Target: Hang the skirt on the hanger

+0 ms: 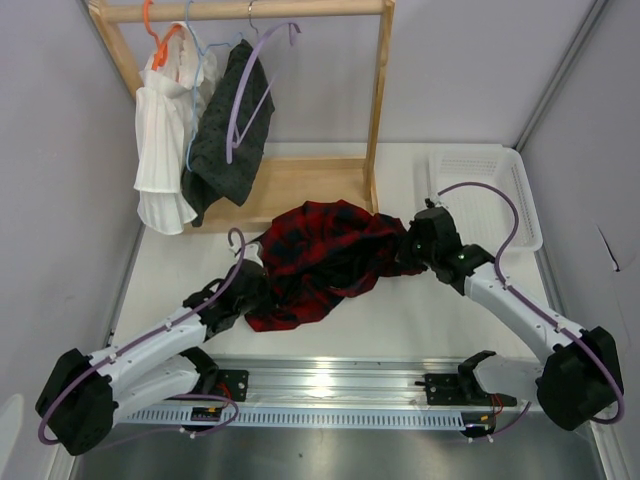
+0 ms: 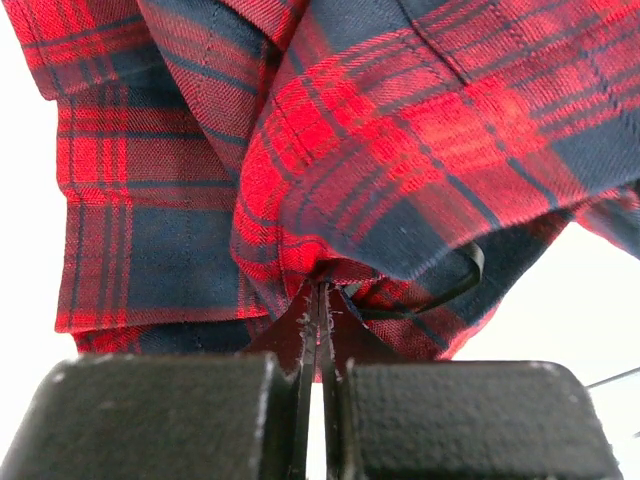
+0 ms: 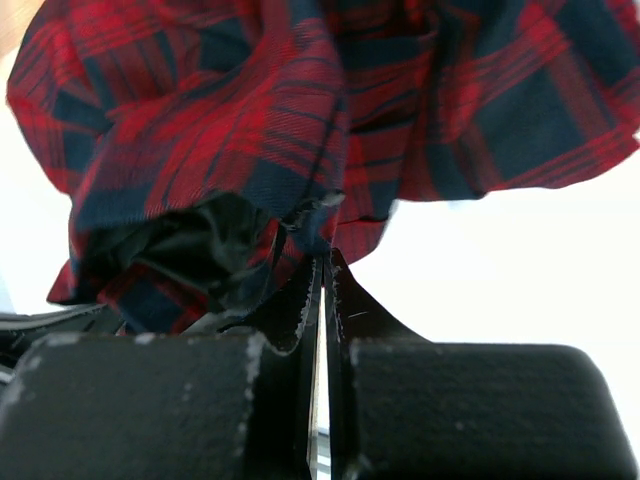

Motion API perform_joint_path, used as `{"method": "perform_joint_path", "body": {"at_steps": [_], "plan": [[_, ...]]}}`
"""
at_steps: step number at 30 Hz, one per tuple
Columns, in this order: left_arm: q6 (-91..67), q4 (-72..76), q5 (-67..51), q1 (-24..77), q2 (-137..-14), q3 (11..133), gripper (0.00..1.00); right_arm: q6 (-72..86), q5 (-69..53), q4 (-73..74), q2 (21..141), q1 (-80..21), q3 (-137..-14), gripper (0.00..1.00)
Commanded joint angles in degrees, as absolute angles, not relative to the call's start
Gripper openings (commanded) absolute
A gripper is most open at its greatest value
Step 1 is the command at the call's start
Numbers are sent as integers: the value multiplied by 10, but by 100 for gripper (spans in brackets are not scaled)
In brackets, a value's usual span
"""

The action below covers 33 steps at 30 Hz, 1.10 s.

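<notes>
Two grippers, one skirt, both clamped on. The skirt (image 1: 325, 262) is a bunched red-and-black checked heap sitting just in front of the base of the wooden rack (image 1: 380, 100), on the side nearer the arms and slightly right of the rack's middle. It's strung between the two arms, but I can't tell how much of it rests on the table (image 1: 400, 315).

The left gripper (image 2: 320, 300) is pinched tight on a fold of the checked cloth. In the left wrist view the jaws meet with fabric squeezed between the tips, and a thin black loop pokes out of the cloth beside them. It has the end of the skirt furthest from the rack's right post.

The right gripper (image 3: 324, 272) is clenched on the cloth as well, jaws together with a bit of hem caught in them and some dark lining bunched to one side. That's the end of the skirt just below the right post.

The hanger (image 1: 234, 105), the thin lilac one, hangs by its hook from the rack's top rail, lying over a dark dotted garment (image 1: 222, 150). A white pleated garment (image 1: 165, 150) hangs at the rail's left end. A white basket (image 1: 490, 190) sits on the table right of the rack.
</notes>
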State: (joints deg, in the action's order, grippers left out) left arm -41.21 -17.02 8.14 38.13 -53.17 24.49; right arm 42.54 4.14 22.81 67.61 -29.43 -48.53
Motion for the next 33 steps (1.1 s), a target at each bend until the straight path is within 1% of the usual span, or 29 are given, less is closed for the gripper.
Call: {"method": "perform_joint_path", "body": {"at_steps": [1,5,7,9,10,11,12,17,20,23,24,27,31,33], "plan": [[-418,-113,86,384,-533,230,0,407,29,210,678,-263,-480,0],[-392,-82,86,370,-570,233,0,399,12,210,679,-229,-477,0],[-376,-67,110,367,-570,229,0,399,7,207,684,-215,-471,0],[-360,-43,107,327,-567,222,0,399,3,206,686,-203,-464,0],[-355,-31,81,305,-567,221,0,401,-12,203,682,-190,-456,0],[-346,-15,67,260,-570,227,0,402,-18,200,680,-184,-452,0],[-339,-8,55,243,-573,234,0,403,-25,198,679,-178,-449,0],[-312,-4,36,188,-632,324,0,402,-34,201,677,-160,-453,0],[-289,25,7,177,-671,379,0,409,-45,197,674,-158,-451,0],[-285,5,-82,179,-687,417,0,410,-57,195,671,-162,-447,0],[-291,8,-126,182,-679,404,0,410,-53,196,672,-175,-446,0],[-317,23,-164,203,-644,343,0,414,-40,187,673,-210,-443,0],[-341,16,-168,227,-587,266,0,418,-17,187,697,-257,-446,0],[-352,-19,-159,227,-570,229,0,420,-8,185,704,-264,-443,0]]}}
